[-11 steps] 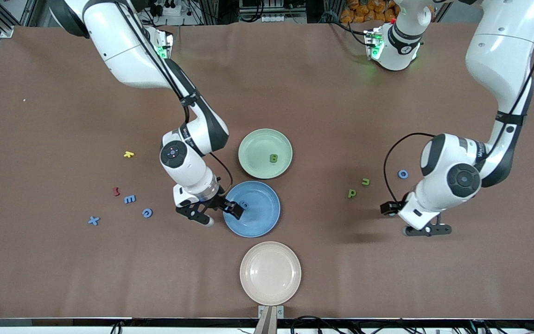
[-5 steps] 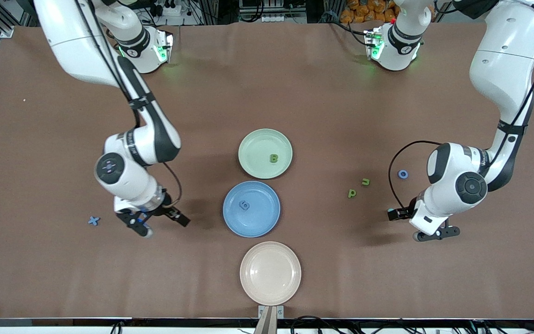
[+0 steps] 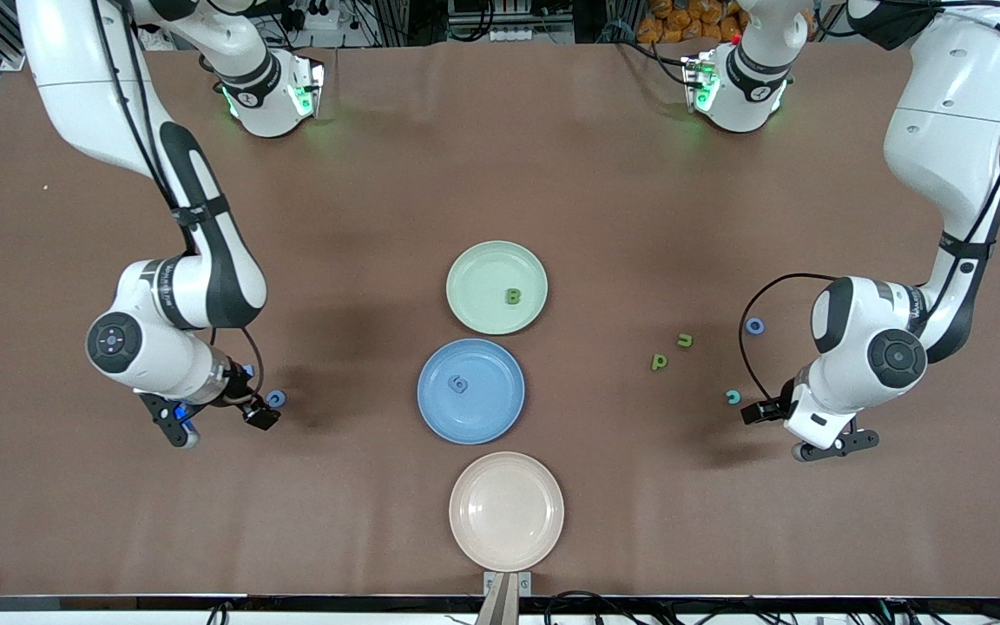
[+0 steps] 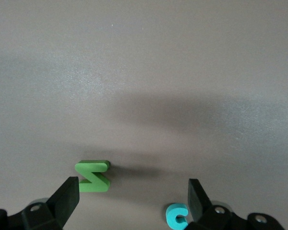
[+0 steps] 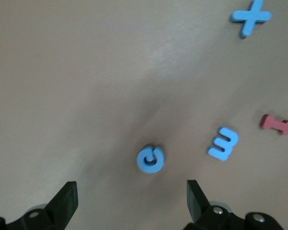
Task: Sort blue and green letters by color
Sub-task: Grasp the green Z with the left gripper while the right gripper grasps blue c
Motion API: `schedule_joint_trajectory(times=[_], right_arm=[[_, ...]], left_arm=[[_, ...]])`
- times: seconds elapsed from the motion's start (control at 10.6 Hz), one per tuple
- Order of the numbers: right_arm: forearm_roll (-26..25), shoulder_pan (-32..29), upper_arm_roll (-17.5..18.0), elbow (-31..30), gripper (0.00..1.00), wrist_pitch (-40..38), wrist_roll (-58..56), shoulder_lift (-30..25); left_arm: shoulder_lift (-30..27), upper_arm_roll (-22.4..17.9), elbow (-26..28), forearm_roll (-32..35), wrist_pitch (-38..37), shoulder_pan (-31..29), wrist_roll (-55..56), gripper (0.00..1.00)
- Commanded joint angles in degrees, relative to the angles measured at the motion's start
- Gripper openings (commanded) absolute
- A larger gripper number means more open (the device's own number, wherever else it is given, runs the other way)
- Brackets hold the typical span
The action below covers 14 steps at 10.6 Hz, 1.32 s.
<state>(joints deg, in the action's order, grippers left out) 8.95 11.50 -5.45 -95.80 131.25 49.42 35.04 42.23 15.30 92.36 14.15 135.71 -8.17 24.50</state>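
My right gripper (image 3: 218, 423) is open and empty, low over the table beside a blue C (image 3: 275, 398). In the right wrist view the C (image 5: 150, 159) lies just ahead of the open gripper (image 5: 129, 206), with a blue E (image 5: 223, 143) and a blue X (image 5: 251, 16) farther off. My left gripper (image 3: 834, 445) is open and empty; its wrist view shows a green zigzag letter (image 4: 92, 175) and a teal c (image 4: 177, 216) by the gripper (image 4: 133, 201). Green p (image 3: 659, 361), green n (image 3: 685, 340) and a blue O (image 3: 754, 325) lie nearby. A green B (image 3: 512, 296) is in the green plate (image 3: 474, 269), a blue 6 (image 3: 458, 383) in the blue plate (image 3: 491, 408).
An empty white plate (image 3: 506, 510) sits nearest the front camera, in line with the other two plates. A dark red letter (image 5: 277, 124) lies beside the blue E. The teal c (image 3: 733, 397) lies on the table by the left arm.
My right gripper left the blue 6 in the blue plate and swung toward the right arm's end, to the blue C. My left arm shifted slightly toward its own end, uncovering the teal c.
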Motion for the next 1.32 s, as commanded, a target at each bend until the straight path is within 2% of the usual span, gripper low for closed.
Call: schedule_joint_trajectory(times=[0.0,0.19,0.38,0.76,0.85,0.95,1.04,1.14,1.23], right_arm=[[1.9,-0.9,0.5,-1.3,1.00,0.2,2.3,0.9],[1.9,-0.5,0.5,-2.4,1.00,0.8,2.3,1.2],[1.9,-0.9,0.5,-5.3,1.00,6.5,2.2,2.4],[2.1,-0.6,0.5,-5.9,1.00,10.8,2.2,4.3],[2.1,-0.5,0.6,-5.9,1.00,11.4,2.3,4.9],[2.1,-0.3,0.5,-5.9,0.92,11.4,2.3,5.0],[2.2,-0.3,0.6,-5.9,0.68,11.4,2.3,5.0],[2.2,-0.2,0.6,-6.0,0.42,11.4,2.3,5.2],[2.2,-0.1,0.6,-5.9,0.34,11.4,2.3,5.2]], left_arm=[[0.8,-2.0,-1.1,1.0,0.3,0.4,1.6,1.00],[0.8,-2.8,-0.8,1.1,0.3,0.4,1.8,1.00],[1.5,-3.0,-0.7,1.1,0.3,0.3,2.7,1.00],[2.0,-3.0,-0.3,1.1,0.3,0.4,5.4,1.00],[2.2,-3.0,0.0,1.1,0.2,0.3,5.4,0.94],[2.3,-3.0,0.1,1.1,0.2,0.3,5.5,0.84],[2.3,-3.0,0.1,1.1,0.2,0.4,5.6,0.78],[2.3,-3.0,0.2,1.1,0.2,0.3,5.6,0.78],[2.3,-3.0,0.2,1.1,0.3,0.3,5.6,0.78]])
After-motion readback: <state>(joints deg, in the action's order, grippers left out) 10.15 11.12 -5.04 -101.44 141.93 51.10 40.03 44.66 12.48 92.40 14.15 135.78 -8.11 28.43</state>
